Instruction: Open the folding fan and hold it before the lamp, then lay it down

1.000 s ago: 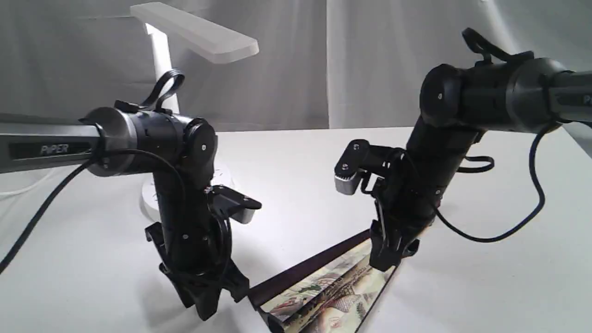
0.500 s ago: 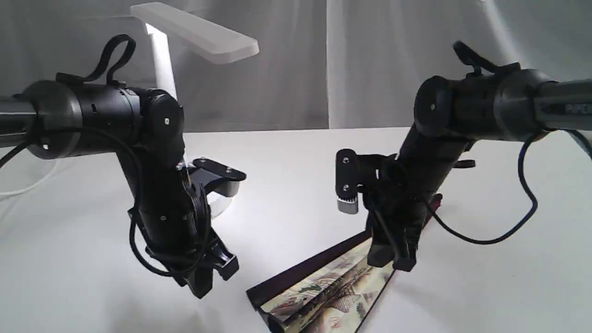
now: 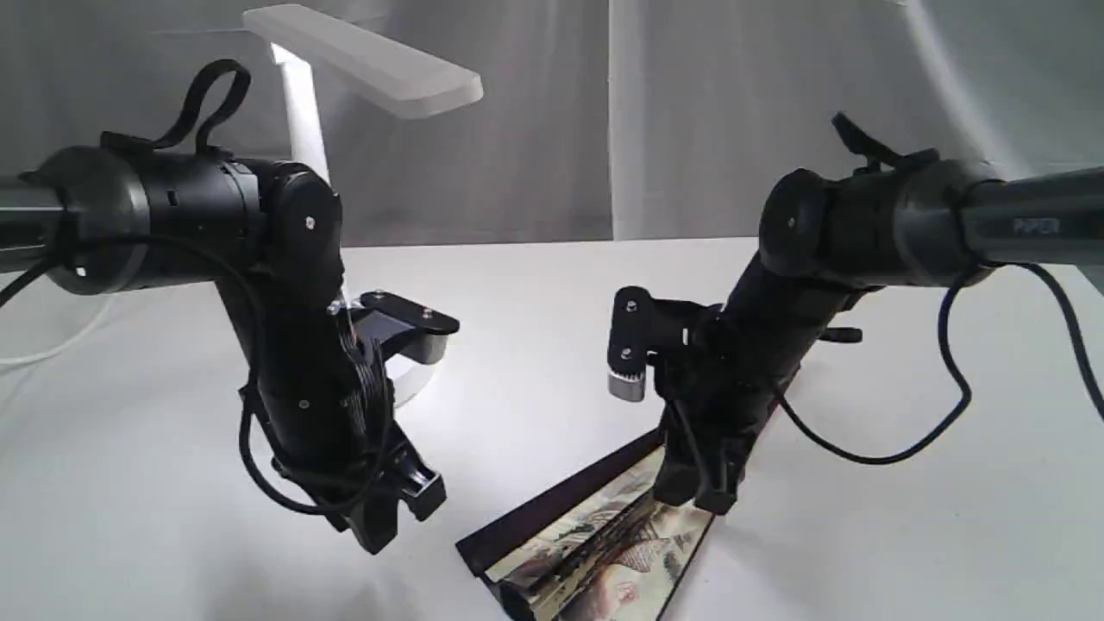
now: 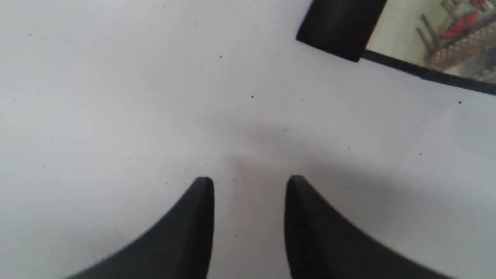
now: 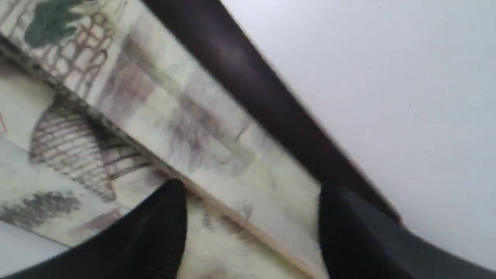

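Two arms: the left arm [image 3: 172, 207] comes in from the left edge and the right arm [image 3: 871, 224] from the right edge, both black, over a white table [image 3: 535, 285].
Cord: a thin white cord [image 3: 52, 345] curves across the table at the far left.
Desk lamp: the white desk lamp [image 3: 379, 65] stands at the back left. Its flat head juts rightward above the left arm, and its round base is mostly hidden behind that arm's wrist.
Left gripper: the left gripper [image 3: 388, 526] points down at the table, just left of the fan's wide end and apart from it.
Left gripper state: released. In the left wrist view, the left gripper [image 4: 250, 184] has its two dark fingers parted with only bare table between them.
Folding fan: the folding fan [image 3: 604, 535] lies on the table at the centre front, only partly spread. Its painted cream pleats sit between dark guards, and it narrows toward the right arm.
Fan from the left wrist: the blunt end of one dark guard and a corner of the painted leaf, black-edged [image 4: 426, 38].
Right gripper: the right gripper [image 3: 694, 500] points down over the narrower part of the fan.
Right gripper state: about half open. In the right wrist view [image 5: 252, 190], one finger is over the painted pleats [image 5: 116, 97] and the other is at the dark guard. I cannot tell whether either finger touches the fan.
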Available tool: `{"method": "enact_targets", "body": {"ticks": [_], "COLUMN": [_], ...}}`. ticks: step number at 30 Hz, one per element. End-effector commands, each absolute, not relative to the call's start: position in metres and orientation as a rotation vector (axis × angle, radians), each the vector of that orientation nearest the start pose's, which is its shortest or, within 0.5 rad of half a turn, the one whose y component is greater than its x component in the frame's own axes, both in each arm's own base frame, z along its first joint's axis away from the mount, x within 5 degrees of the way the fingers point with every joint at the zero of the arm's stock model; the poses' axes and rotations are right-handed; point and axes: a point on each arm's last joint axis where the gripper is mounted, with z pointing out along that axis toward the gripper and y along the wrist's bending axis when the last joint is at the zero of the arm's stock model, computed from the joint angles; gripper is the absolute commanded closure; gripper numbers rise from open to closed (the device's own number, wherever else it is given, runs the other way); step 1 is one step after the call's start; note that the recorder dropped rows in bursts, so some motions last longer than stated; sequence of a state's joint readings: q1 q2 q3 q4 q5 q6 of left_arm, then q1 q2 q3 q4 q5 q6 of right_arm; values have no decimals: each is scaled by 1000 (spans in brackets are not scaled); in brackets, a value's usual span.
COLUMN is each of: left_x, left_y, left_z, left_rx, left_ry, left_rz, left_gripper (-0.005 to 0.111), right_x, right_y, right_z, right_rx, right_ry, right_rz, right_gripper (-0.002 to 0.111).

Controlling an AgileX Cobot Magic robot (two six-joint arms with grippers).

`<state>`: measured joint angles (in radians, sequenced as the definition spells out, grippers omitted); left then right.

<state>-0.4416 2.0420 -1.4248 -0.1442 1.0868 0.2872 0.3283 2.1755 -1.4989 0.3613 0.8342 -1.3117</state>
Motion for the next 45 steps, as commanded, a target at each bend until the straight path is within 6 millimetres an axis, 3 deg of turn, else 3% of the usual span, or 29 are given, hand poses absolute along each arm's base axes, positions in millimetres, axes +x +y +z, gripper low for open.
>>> {"method": "enact_targets", "body": {"ticks": [1,11,16,20,24,29,32,40,45], "left_x": [344,344,344,344,344,343,343,341,339], "left_y": [-174,-174,-174,-174,-174,-176,-177,-178,-177], "left_z": [163,163,163,163,163,163,163,167,174], "left_rx": [1026,1026,1026,1026,1023,1004,988,947,935], "left_ry": [3006,3006,3006,3006,3007,3013,3018,3029,3028], "left_rz": [-204,-204,-204,-204,-204,-226,-256,-271,-280], "left_gripper": [77,77,77,77,77,77,77,77,77], "right_x": [398,397,388,378,374,379,384,393,406], "right_y": [157,142,139,138,147,163,166,159,129], "right_z": [113,110,110,111,112,125,134,181,191], "right_rx": [-1724,-1157,-968,-917,-802,-568,-424,-654,-614], "right_ry": [2364,2826,3016,3144,3183,3101,3052,2986,3014], "right_rz": [250,85,104,151,318,586,617,487,496], "right_gripper": [57,57,57,57,57,57,57,57,57]}}
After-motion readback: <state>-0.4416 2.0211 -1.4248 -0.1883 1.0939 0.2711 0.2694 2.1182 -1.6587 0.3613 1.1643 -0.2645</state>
